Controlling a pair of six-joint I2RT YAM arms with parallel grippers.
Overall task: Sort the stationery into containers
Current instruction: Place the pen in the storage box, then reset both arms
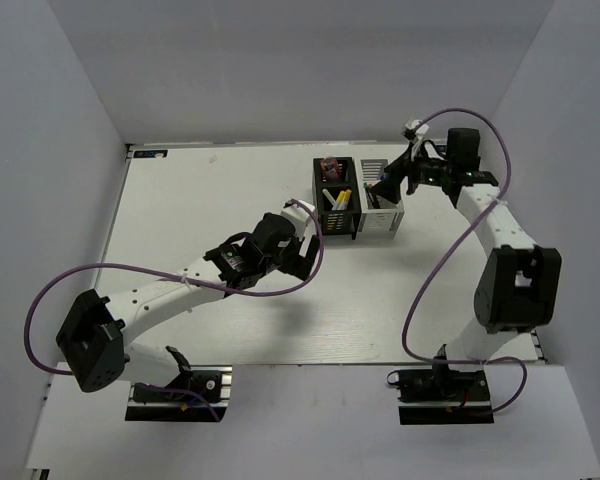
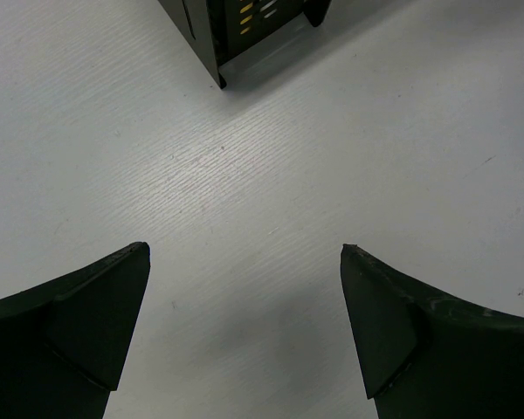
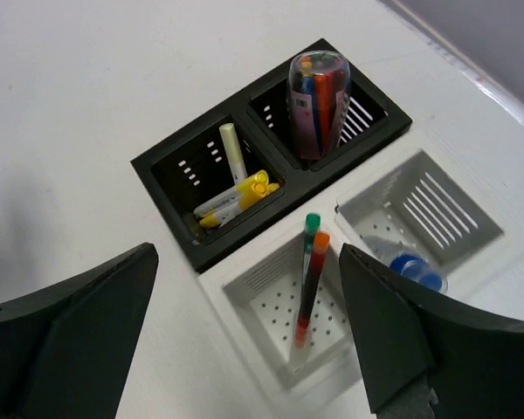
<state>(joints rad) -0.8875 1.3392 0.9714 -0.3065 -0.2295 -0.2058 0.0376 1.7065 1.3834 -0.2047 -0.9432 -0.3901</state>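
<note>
- Black right gripper (image 3: 246, 262) has its jaws wide apart and holds nothing.
- It hangs right over the white organizer (image 3: 266, 319). Two thin pens (image 3: 307, 288) lean in one box there, and the blue-capped bottle (image 3: 410, 266) lies in the next.
- White pens with yellow ends (image 3: 236, 196) and the pink tube (image 3: 319, 100) sit in the black organizer (image 3: 230, 106).
- I think it should lift straight up, slowly, so it does not bump the thin pens.
- Left gripper (image 2: 244, 249) is wide open too, empty, over the table (image 2: 244, 157).

White table (image 1: 230, 200), pale grey walls (image 1: 280, 60)
</note>
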